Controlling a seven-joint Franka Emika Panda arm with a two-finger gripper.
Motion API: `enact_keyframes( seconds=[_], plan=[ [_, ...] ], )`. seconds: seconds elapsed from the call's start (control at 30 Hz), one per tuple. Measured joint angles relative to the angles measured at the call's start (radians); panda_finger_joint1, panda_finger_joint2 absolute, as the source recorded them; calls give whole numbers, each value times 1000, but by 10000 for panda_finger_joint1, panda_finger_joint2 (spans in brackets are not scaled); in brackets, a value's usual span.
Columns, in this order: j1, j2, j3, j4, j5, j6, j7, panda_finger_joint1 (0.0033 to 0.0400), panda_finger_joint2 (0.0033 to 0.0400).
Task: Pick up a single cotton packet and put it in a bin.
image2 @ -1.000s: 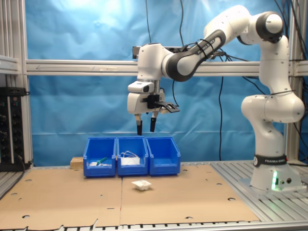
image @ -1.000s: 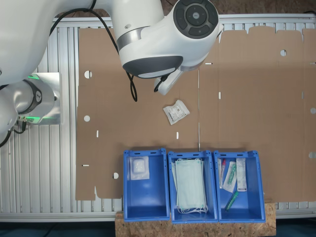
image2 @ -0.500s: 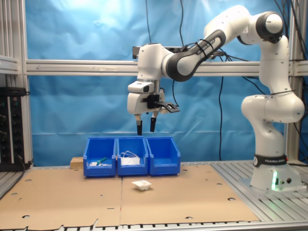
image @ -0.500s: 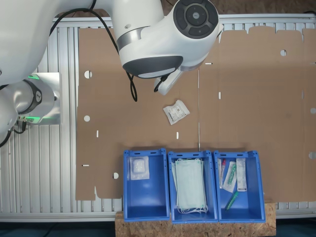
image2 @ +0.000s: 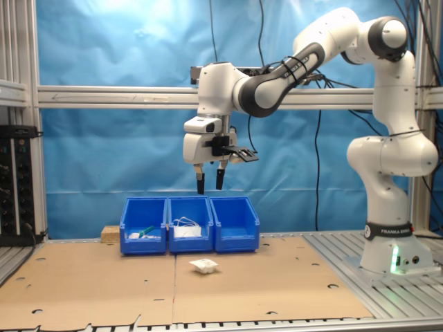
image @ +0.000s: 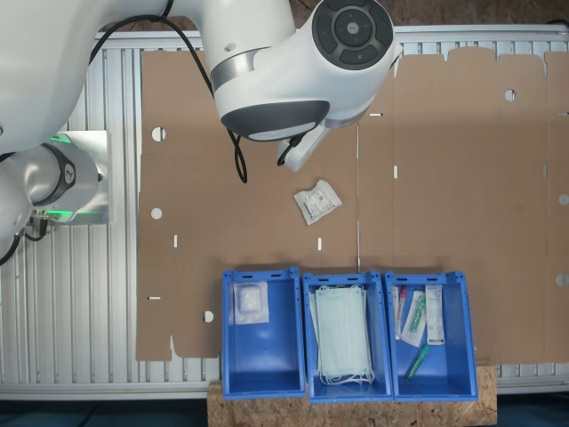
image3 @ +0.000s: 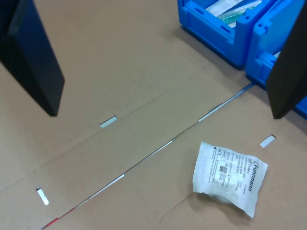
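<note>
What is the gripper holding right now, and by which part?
Nothing. The gripper hangs open and empty high above the cardboard, and the cotton packet lies flat on it, untouched.

Bright, even light, soft shadows; all three views sharp.

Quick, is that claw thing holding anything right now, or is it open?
Gripper: open and empty, high above the cardboard; the cotton packet lies loose below it.

Arm [image2: 291, 66] raised, jaws apart, empty
</note>
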State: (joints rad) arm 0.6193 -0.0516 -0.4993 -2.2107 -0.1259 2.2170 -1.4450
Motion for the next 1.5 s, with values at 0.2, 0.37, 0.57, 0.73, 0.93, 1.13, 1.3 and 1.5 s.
enact_keyframes(
  seconds=[0.2,0.37,0.57,0.73,0.93,1.13,1.3,1.5],
  plan=[
    [0,0,0,0,0,0,0,400,400],
    [0,0,0,0,0,0,0,400,400],
    [0,0,0,0,0,0,0,400,400],
    [0,0,0,0,0,0,0,400,400],
    [0,0,0,0,0,0,0,400,400],
    [0,0,0,0,0,0,0,400,400],
    [0,0,-1,0,0,0,0,400,400],
    [1,5,-20,0,0,0,0,400,400]
  ],
)
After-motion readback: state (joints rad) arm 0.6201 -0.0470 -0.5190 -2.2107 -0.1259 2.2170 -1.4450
